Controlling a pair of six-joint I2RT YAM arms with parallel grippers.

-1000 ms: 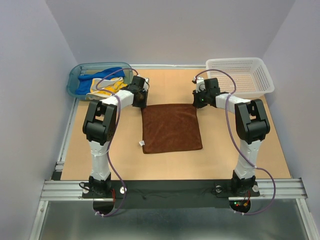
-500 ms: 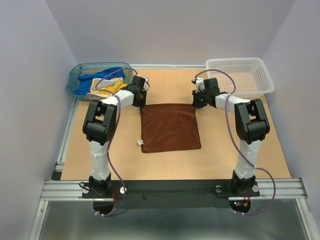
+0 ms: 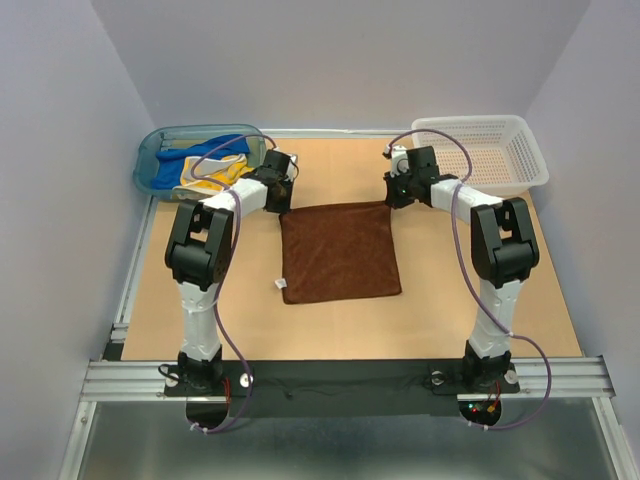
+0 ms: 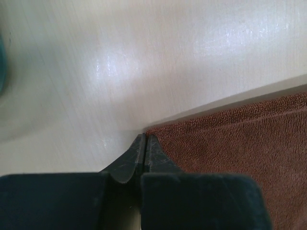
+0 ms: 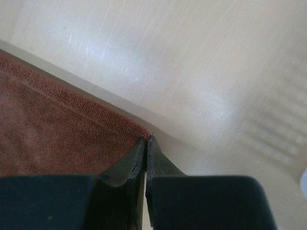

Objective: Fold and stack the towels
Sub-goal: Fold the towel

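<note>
Two arms reach out over the table (image 3: 450,310), and we find each one clamped on a far corner of the rust-brown towel (image 3: 340,252). The towel lies spread flat at the middle of the table, roughly square, with a small white tag (image 3: 283,287) at its near left edge. The left gripper (image 3: 283,207) sits at the far left corner. In the left wrist view we see its two dark fingers pressed together, with the tip of the cloth corner pinched between them. The right gripper (image 3: 391,200) sits at the far right corner. The right wrist view shows the same: fingers drawn tight, with the corner of the brown pile caught at their tips. Both gripped corners stay low, close to the table surface.

At the far left we note the teal tub (image 3: 150,160), which holds the blue towel (image 3: 205,152) and the yellow towel (image 3: 215,175) bunched together, the yellow on the near side. At the far right stands the white basket (image 3: 530,160), well apart from the brown towel
</note>
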